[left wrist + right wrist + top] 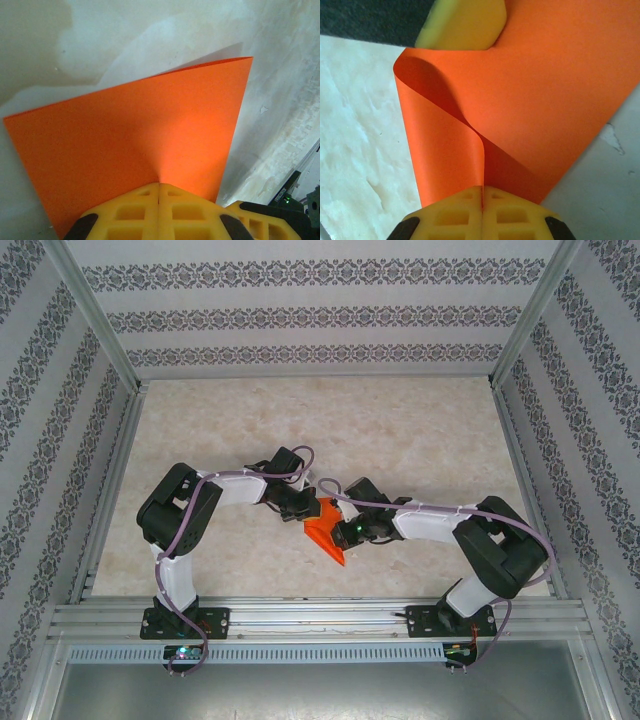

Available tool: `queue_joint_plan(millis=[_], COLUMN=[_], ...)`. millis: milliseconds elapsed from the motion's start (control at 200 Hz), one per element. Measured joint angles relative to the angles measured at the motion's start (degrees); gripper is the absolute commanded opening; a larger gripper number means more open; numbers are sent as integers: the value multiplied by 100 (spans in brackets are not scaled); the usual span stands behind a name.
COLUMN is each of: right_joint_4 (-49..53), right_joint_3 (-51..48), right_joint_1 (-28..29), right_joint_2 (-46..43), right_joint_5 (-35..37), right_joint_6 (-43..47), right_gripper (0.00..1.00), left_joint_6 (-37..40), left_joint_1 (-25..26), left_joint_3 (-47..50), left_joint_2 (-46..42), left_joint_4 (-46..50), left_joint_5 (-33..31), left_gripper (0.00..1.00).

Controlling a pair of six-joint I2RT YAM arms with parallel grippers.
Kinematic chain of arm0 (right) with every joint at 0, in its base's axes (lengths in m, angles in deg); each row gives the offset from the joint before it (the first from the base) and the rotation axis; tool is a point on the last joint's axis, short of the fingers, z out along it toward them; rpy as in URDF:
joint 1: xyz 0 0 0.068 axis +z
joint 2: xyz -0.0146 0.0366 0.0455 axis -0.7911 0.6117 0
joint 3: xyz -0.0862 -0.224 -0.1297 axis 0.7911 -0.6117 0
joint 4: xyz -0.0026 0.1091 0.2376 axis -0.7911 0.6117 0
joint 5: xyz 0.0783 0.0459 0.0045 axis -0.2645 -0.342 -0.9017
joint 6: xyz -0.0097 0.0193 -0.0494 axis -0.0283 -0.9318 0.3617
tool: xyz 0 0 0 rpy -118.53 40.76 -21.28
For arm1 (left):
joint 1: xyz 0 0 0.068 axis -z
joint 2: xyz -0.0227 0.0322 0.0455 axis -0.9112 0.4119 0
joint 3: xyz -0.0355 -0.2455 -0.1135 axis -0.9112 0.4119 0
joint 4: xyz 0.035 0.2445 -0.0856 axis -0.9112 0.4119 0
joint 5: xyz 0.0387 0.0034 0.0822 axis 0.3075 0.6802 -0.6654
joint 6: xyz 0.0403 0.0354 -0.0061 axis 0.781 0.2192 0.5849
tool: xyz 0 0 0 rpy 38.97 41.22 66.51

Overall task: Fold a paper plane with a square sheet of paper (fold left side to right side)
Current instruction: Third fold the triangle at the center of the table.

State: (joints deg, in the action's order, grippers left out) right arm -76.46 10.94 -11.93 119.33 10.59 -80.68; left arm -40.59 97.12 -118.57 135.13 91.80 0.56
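Overhead, my left pincer (300, 510) sits just left of the counter's (420, 430) middle, somewhat nearer the near edge than the far one, and it touches the paper's (326, 531) upper left edge. Its own camera gives what the overhead view cannot. The two yellow fingers (150, 194) are pressed together with the paper (140, 135) pinched in the seam, so this pincer is clamped on the sheet. From there the sheet fans away as one broad, flat orange face, raised off the pale counter (100, 40), and it casts a shadow past its far edge.

The paper hangs between the two pincers, about the counter's middle. From above I read it as a small orange wedge pointing toward the near edge, and any fold is too small to make out there.

On the right, my right pincer (347, 531) meets the sheet's right side. Its wrist camera shows its fingers (467, 199) closed on the paper as well, gripping a soft loop. The sheet (540, 95) curls over on itself in a rounded bend that is not pressed flat. At the top edge of that view, a yellow fingertip (462, 22) of the left pincer rests on the same sheet.
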Motion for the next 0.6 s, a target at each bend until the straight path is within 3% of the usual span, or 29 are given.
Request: queue_joint_plan(millis=[335,600], right_joint_4=[-44,-46], right_joint_3=[24,52], right_joint_1=[42,42], right_joint_2=[61,114], right_joint_5=[-66,-105], right_joint_6=[-2,-7], right_gripper=[0,0], left_joint_6=[0,31], left_joint_1=[0,2], left_joint_3=[0,-9], left_joint_2=[0,0], left_joint_4=[-2,2], left_joint_5=[0,-22], left_gripper=[3,12])
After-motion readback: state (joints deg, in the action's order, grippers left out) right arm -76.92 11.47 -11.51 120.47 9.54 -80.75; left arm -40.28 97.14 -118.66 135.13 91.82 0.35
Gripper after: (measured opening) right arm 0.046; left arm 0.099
